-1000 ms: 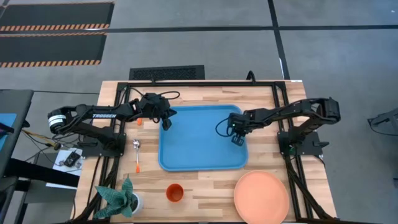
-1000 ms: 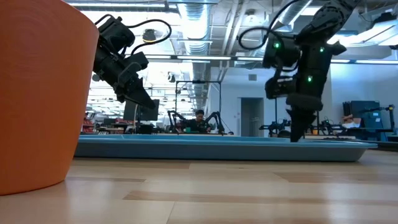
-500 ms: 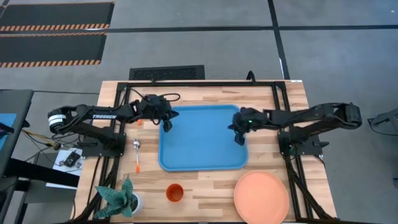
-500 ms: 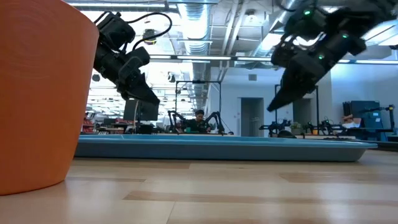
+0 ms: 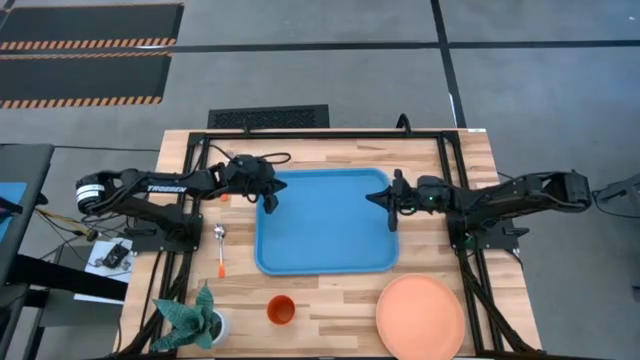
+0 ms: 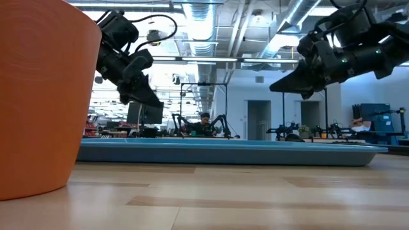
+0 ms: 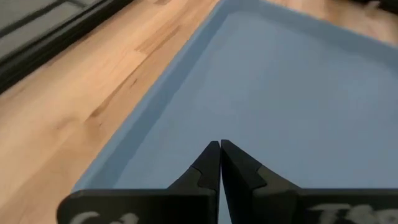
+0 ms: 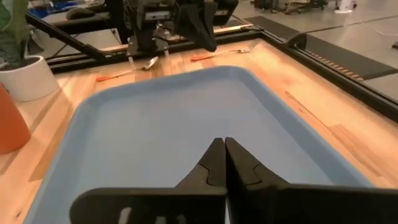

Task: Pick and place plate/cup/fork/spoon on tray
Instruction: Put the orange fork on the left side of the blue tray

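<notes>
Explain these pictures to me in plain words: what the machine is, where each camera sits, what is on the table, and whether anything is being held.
This is a robot with two dark arms at a wooden table. One picture looks straight down, one looks level across the tabletop, and two come from cameras on the arms' wrists.

In the middle lies an empty blue tray. The left hand hangs over the tray's left edge, the right hand over its right side. Each wrist picture shows that arm's two fingers pressed together with nothing between them, so nothing is held.

Around the tray lie an orange plate, a small orange cup, a spoon and a potted plant. A fork shows fully only in the right wrist picture, beyond the tray.
</notes>
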